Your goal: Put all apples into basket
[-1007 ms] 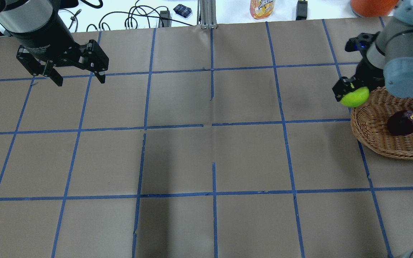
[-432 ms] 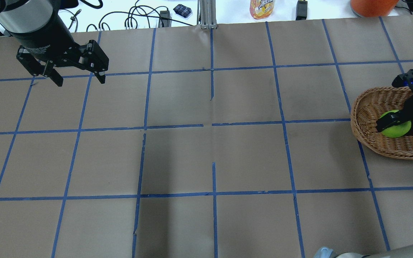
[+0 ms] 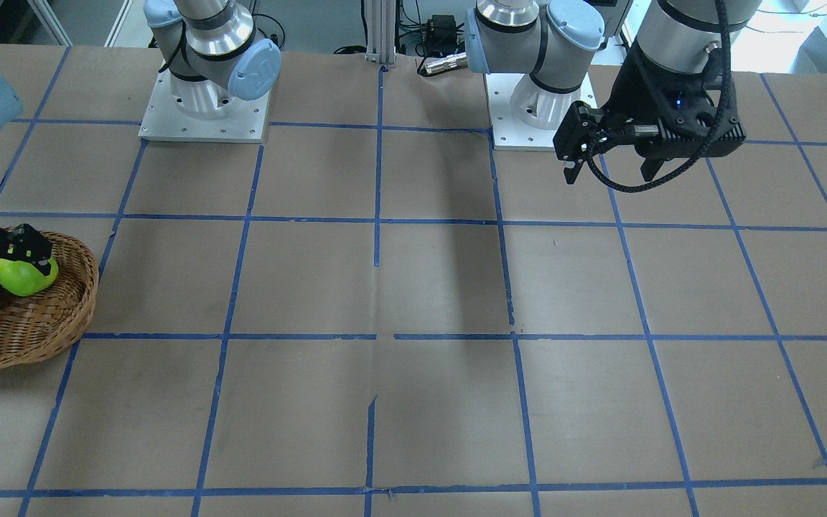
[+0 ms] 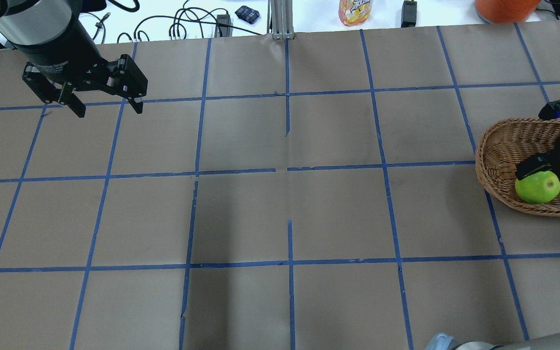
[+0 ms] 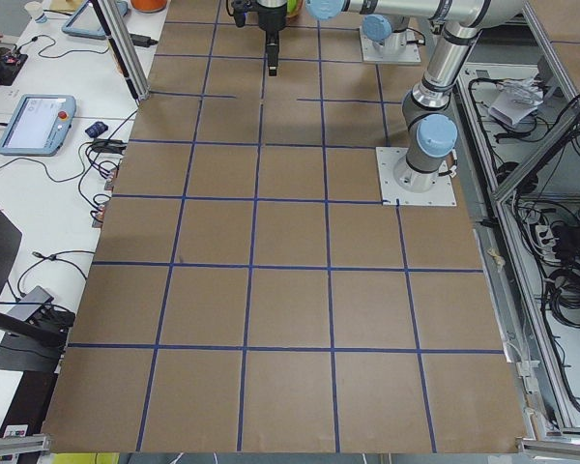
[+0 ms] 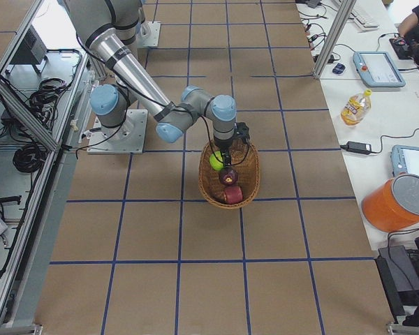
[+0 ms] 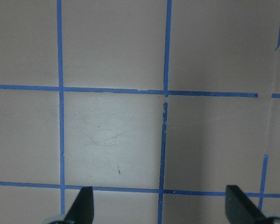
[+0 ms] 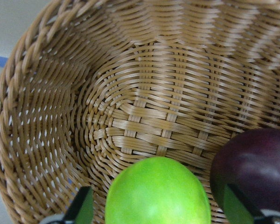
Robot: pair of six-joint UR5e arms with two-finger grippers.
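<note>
Evidently, the right gripper [image 8: 157, 210] is held wide open, low inside the basket [image 4: 496, 146], with one fingertip on either side of the green apple [image 4: 537, 187]. A narrow gap is left between each fingertip and the fruit, so nothing is clasped. The green apple is seen resting on the woven floor, near the end of the basket that faces the middle of the table [image 4: 285, 218]. Just beside it, the purple apple [image 8: 259, 172] is lodged against the wicker; whether the two fruits touch cannot be told. Farther along the basket, in the right side view, the red apple [image 6: 232, 195] is found at the opposite end, so that all three are contained by the rim. The basket itself is set on the table's right half. Well apart, over the left half of the table, the left gripper [image 4: 109, 111] is hung above the brown paper and its blue tape lines [image 7: 164, 93], fingers spread and nothing held between them.
</note>
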